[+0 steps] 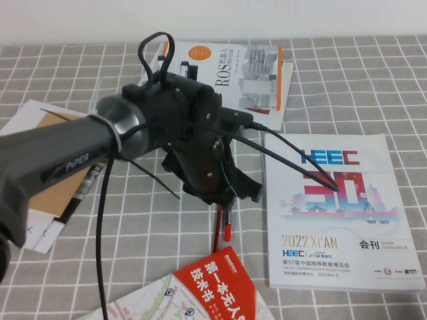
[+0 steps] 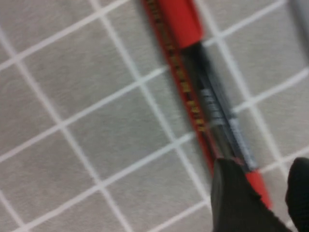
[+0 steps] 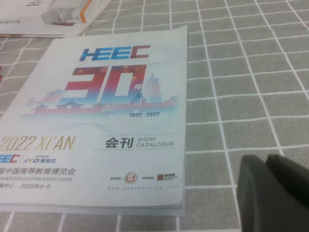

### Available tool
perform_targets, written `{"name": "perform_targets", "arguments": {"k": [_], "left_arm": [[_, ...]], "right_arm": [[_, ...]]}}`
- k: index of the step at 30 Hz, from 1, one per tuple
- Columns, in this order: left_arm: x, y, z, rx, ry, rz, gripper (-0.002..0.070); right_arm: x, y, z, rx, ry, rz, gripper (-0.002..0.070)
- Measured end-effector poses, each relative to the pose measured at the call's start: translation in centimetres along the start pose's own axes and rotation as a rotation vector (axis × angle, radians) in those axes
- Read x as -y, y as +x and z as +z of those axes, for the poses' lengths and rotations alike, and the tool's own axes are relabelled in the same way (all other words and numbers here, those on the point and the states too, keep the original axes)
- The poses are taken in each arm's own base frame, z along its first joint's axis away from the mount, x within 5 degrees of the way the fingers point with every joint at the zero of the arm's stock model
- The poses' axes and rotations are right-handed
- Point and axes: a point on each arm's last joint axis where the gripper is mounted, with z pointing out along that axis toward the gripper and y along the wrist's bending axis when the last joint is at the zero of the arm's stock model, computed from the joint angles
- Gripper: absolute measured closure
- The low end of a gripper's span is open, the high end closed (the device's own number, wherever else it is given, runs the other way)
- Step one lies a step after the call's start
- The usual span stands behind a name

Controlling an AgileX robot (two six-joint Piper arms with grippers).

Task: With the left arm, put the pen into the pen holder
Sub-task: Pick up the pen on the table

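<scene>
My left gripper [image 1: 225, 200] points down at the checked cloth in the middle of the table. In the left wrist view it [image 2: 268, 193] is open. The thin dark-red pen [image 2: 181, 82] with gold lettering lies flat on the cloth, tight against a thicker black-barrelled marker [image 2: 219, 113] with a red cap. One finger [image 2: 234, 203] covers the pen's near end, and the marker's red tip shows between the fingers. In the high view both sticks poke out below the gripper, the pen [image 1: 217, 230] left of the marker [image 1: 227, 230]. The pen holder is out of view. My right gripper [image 3: 273, 193] is shut and empty above the cloth.
A white HEEC catalogue [image 1: 337, 213] lies right of the left gripper and shows in the right wrist view [image 3: 106, 121]. A ROS booklet [image 1: 233, 73] lies behind the arm, a red booklet [image 1: 217, 283] at the front, and brown and white papers [image 1: 57, 167] at the left.
</scene>
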Motion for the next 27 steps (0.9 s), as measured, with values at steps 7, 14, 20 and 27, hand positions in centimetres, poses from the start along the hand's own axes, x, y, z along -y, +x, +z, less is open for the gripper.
{"name": "perform_targets", "arguments": {"k": [7,14,20,27], "left_arm": [[-0.6,0.1,1.7,-0.04,-0.027,-0.023,0.0435],[-0.6,-0.1,2.8,-0.042,-0.027,-0.027,0.0433],[-0.6,-0.2,3.3,-0.039,-0.027,-0.031,0.0433],[-0.9,-0.2,4.3,-0.067,-0.04,-0.057,0.0433]], "right_arm": [[0.0,0.0,0.0,0.0,0.0,0.0,0.0688],[0.0,0.0,0.0,0.0,0.0,0.0,0.0688],[0.0,0.0,0.0,0.0,0.0,0.0,0.0688],[0.0,0.0,0.0,0.0,0.0,0.0,0.0688]]}}
